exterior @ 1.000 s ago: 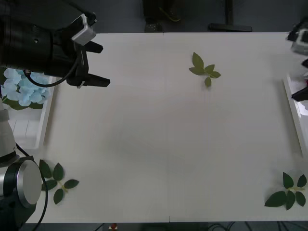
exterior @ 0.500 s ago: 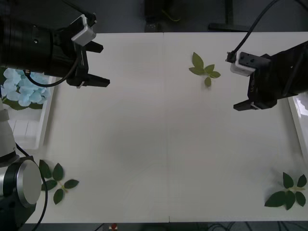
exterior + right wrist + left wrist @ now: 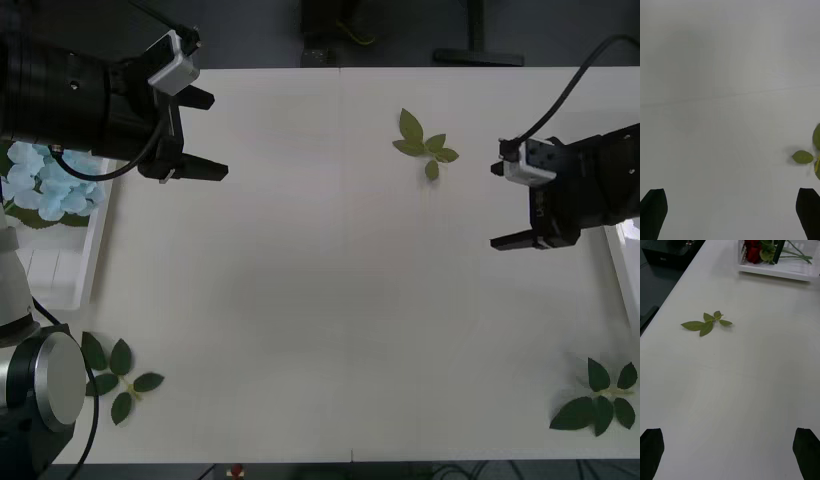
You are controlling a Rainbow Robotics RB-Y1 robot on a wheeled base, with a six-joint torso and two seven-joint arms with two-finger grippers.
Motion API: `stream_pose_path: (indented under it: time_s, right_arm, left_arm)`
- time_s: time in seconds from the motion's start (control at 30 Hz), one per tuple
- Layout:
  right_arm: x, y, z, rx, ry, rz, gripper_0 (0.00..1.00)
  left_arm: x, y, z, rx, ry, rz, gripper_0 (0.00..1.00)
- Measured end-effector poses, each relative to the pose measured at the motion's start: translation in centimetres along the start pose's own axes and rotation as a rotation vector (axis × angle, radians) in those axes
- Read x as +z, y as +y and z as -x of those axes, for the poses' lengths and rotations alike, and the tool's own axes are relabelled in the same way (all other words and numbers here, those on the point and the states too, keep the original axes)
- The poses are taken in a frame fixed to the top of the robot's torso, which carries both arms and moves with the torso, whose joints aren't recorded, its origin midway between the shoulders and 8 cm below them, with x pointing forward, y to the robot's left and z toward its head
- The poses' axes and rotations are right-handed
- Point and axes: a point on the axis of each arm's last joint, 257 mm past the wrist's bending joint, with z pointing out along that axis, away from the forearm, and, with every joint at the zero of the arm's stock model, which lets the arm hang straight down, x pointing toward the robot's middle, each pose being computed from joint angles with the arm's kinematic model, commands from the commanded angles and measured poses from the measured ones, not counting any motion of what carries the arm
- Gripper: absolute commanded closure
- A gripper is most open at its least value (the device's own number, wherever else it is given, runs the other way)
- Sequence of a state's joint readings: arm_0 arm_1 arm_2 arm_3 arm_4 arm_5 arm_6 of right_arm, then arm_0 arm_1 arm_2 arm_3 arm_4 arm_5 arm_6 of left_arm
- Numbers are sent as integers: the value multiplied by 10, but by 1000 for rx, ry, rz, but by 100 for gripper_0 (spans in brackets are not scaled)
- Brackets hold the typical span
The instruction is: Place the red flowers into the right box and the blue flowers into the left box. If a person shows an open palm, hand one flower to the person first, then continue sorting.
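The blue flowers (image 3: 45,180) lie in the left box (image 3: 92,255) at the table's left edge, partly hidden under my left arm. In the left wrist view the red flowers (image 3: 753,251) rest in the right box (image 3: 790,274) at the far side of the table. The right box's rim (image 3: 612,250) also shows at the table's right edge. My left gripper (image 3: 205,135) hovers open beside the left box, holding nothing. My right gripper (image 3: 505,205) stands open over the bare table just inside the right box, with nothing between its fingers (image 3: 654,212).
Loose green leaf sprigs lie on the white table: one at the back middle (image 3: 425,148), one at the front left (image 3: 115,372), one at the front right (image 3: 600,397). The back sprig also appears from the left wrist (image 3: 705,324).
My right arm has swung in from the right edge over the table, then drifted slightly back to the right. The left arm has stayed still.
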State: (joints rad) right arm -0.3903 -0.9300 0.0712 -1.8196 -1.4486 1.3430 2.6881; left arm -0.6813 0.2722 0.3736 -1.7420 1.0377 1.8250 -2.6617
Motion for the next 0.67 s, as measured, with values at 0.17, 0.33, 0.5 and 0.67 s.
stream_pose_path:
  time_s: [0.17,0.33,0.5,0.67]
  right_arm:
    - [1,-1,-14,81,-25,19,0]
    - [1,4,-19,101,-20,42,0]
    - [1,4,-19,101,-20,42,0]
    - [1,4,-19,101,-20,42,0]
  left_arm:
    - [0,0,0,0,0,0,0]
    - [0,0,0,0,0,0,0]
    - [0,0,0,0,0,0,0]
    - [0,0,0,0,0,0,0]
